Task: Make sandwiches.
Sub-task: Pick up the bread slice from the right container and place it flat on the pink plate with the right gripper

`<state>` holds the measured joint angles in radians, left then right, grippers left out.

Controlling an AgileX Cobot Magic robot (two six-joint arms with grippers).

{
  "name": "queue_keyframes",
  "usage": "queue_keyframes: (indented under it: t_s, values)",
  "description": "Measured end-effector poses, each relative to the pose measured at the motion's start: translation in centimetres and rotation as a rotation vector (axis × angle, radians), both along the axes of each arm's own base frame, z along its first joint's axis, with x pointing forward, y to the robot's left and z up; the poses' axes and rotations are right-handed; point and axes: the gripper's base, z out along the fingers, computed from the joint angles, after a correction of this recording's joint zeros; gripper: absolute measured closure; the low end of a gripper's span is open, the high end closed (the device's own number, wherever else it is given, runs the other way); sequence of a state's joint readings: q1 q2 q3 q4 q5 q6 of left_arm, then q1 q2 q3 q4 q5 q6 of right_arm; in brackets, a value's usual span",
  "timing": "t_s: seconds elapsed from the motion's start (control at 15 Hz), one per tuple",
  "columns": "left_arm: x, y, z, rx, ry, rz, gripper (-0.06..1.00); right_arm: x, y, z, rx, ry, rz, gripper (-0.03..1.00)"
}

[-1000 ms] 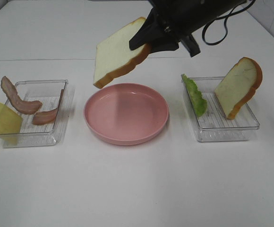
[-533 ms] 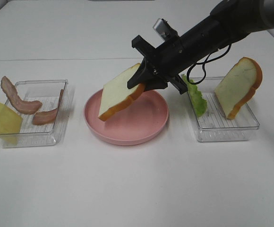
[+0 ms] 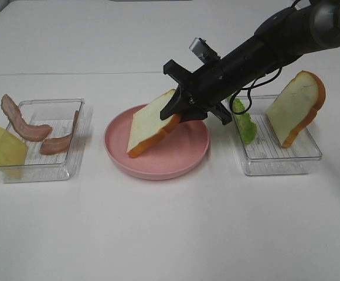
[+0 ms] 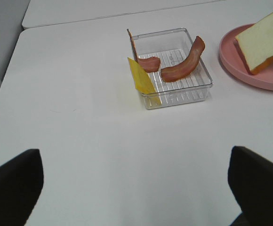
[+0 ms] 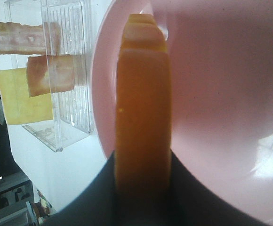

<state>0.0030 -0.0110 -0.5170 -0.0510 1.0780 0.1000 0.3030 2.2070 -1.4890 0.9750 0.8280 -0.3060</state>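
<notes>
White tabletop (image 3: 158, 234), pink plate (image 3: 189, 153) mid. Right tool (image 3: 180, 112) clamped on bread slice (image 3: 149, 126): tilted, long axis sloping down-left, low corner at plate. Left tool (image 4: 136, 188) jaws apart.

Matte black right arm (image 3: 275, 41) with rounded tubular links, small silver-grey block (image 3: 201, 47) atop its wrist, thin black cable (image 3: 249, 89) looping underneath, angular black bracket (image 3: 176, 69), two blunt dark left fingers (image 4: 14, 186)

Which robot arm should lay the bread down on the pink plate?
The right one. The right gripper holds the bread slice tilted over the plate. The left gripper is open, empty, and away from the plate, nearer the bacon tray.
</notes>
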Motion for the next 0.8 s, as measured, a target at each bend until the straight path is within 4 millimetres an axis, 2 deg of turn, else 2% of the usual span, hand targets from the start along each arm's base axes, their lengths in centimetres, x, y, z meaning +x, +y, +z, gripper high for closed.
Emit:
queue_keyframes:
  t_s: [0.33,0.67,0.8]
  values:
    - [0.0,0.0,0.0,0.000,0.000,0.000,-0.05,0.0,0.1,-1.5,0.009,0.041,-0.004,0.74]
    - [0.0,0.0,0.0,0.000,0.000,0.000,-0.05,0.0,0.1,-1.6,0.010,0.047,-0.004,0.74]
    - [0.0,0.0,0.0,0.000,0.000,0.000,-0.05,-0.1,0.1,-1.7,0.008,0.048,0.001,0.56]
